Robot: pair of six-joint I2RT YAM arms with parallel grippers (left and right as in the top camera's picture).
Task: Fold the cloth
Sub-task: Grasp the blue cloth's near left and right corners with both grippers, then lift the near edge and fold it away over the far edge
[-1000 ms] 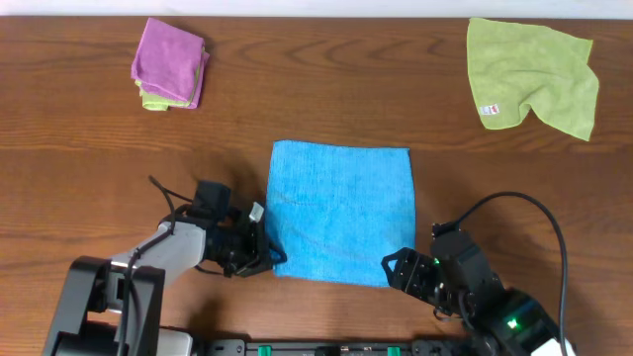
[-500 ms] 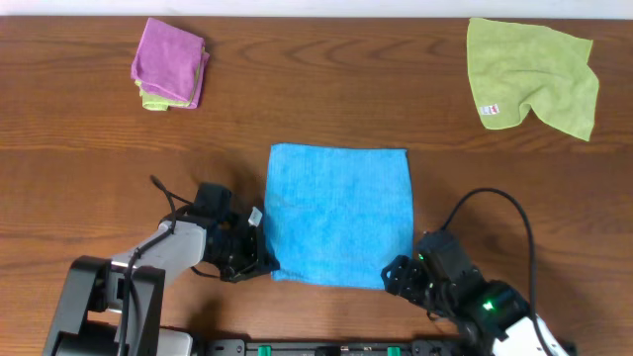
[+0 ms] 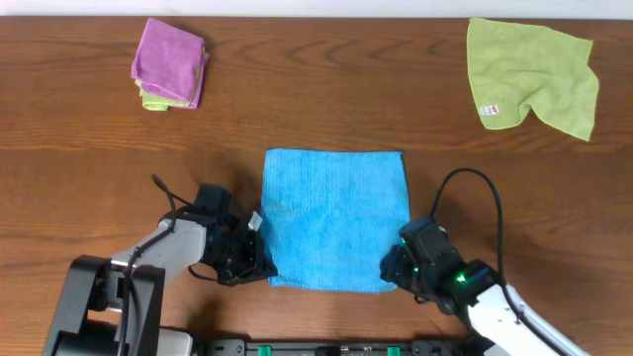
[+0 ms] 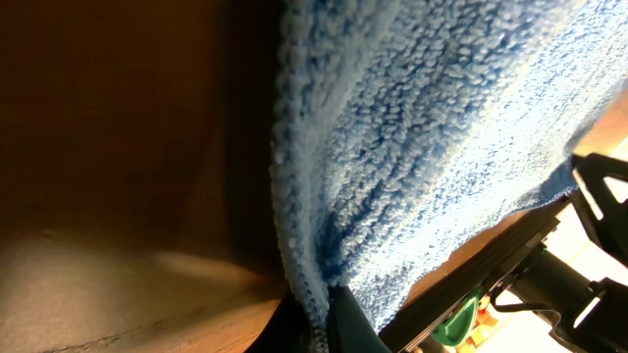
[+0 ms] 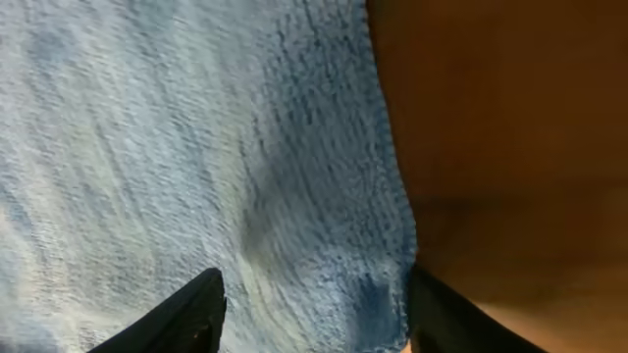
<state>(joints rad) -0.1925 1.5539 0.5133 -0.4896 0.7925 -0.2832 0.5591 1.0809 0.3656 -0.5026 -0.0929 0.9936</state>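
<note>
Pinching the seemingly soft, light cloth (image 3: pixel 334 218) by its near-left corner in left gripper (image 3: pixel 259 265), with right gripper (image 3: pixel 393 272) spread open astride the near-right corner.

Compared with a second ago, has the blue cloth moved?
Yes. The cloth has slid a little toward the robot: its far edge now lies farther from the purple folded cloth and the green cloth, which have not shifted.

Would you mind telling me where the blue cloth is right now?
In the overhead view, the blue cloth lies flat at the front middle of the table, its near corners at the left gripper and right gripper.
</note>
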